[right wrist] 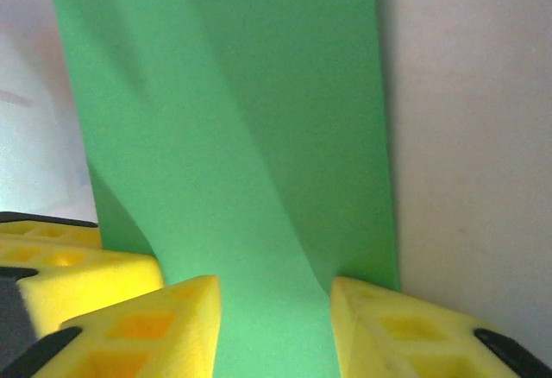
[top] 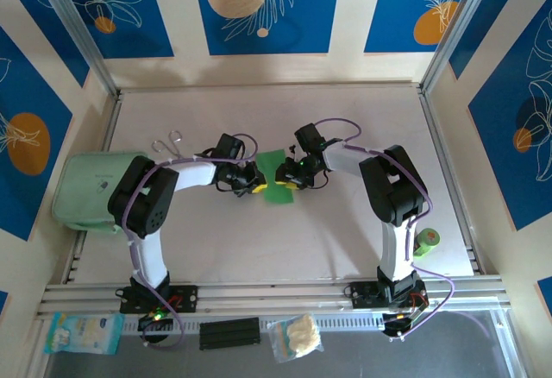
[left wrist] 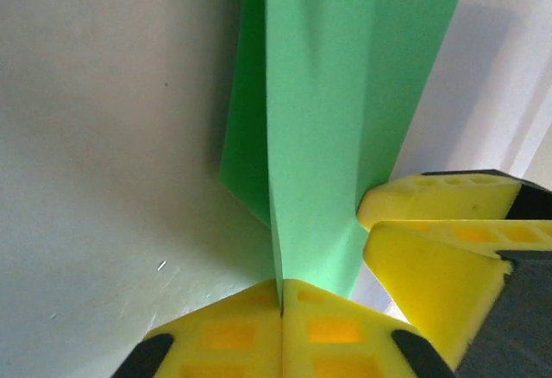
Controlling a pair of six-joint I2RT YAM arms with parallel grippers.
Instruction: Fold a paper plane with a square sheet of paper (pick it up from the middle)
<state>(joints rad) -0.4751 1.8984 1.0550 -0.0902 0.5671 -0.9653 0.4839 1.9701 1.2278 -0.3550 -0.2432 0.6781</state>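
The square sheet of paper (top: 279, 181) lies mid-table (top: 345, 240), folded in half, its left edge lifted. The left fingers (left wrist: 233, 335) pinch that edge tight; the right fingers (right wrist: 147, 326) stand apart over the flat part of the paper. Judging by this, nearly every fold remains.

At the middle of the table (top: 336, 240), the left gripper (top: 256, 181) and right gripper (top: 289, 173) face each other, both right at the bright green sheet of paper (top: 279, 192) between them. A pale mint pouch (top: 86, 190) sits at the left edge, with scissors (top: 168, 145) near it. A small green roll (top: 427, 242) lies far right.
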